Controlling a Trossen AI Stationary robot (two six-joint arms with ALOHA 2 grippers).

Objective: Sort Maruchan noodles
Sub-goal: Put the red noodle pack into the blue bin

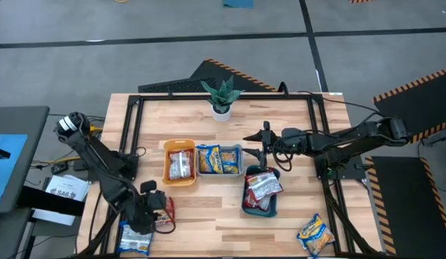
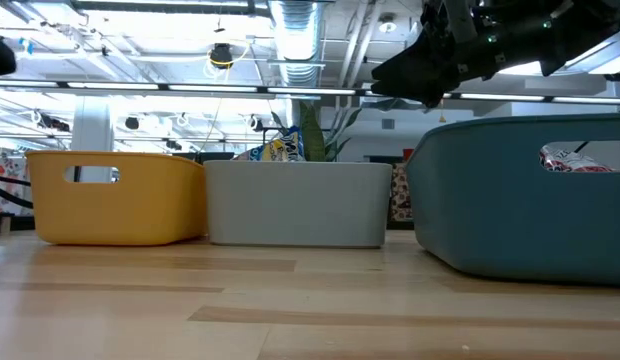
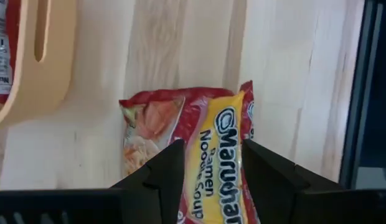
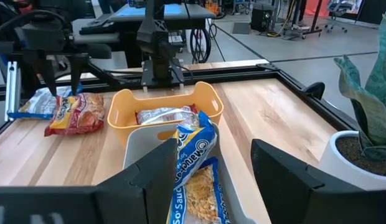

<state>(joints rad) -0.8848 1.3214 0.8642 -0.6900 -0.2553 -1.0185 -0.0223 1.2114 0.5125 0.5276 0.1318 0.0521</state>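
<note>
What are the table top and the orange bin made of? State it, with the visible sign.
Table top: pale wood, apparently butcher-block, with visible grain and joined strips. Orange bin: probably moulded plastic with a matt, even finish, rounded corners and a cut-out handle slot.

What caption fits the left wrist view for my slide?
Left gripper open, straddling a red-and-yellow Maruchan packet lying on the wooden table, beside the orange tray.
</note>
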